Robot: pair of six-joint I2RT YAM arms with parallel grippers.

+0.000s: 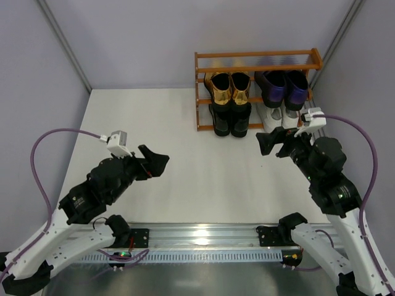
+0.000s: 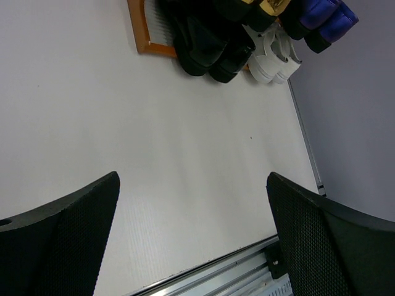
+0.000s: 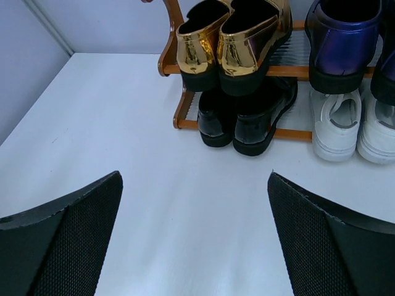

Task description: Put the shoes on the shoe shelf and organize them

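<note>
The orange-brown shoe shelf (image 1: 259, 61) stands at the back right of the white table. The gold loafers (image 1: 227, 89) and purple loafers (image 1: 282, 87) sit on its upper tier. The black loafers (image 1: 229, 120) and white sneakers (image 1: 279, 117) sit on the lower tier, heels toward me. My left gripper (image 1: 154, 161) is open and empty over the table's left middle. My right gripper (image 1: 270, 143) is open and empty just in front of the white sneakers. The right wrist view shows the shelf (image 3: 289, 71) with the gold (image 3: 228, 43), purple (image 3: 342, 40), black (image 3: 244, 114) and white (image 3: 355, 123) pairs.
A metal rail (image 1: 197, 237) runs along the table's near edge between the arm bases. Grey walls close in the table on the left, back and right. Purple cables (image 1: 43, 148) loop off both arms. The left wrist view shows the shelf's corner (image 2: 137, 31) and the black loafers (image 2: 207, 43).
</note>
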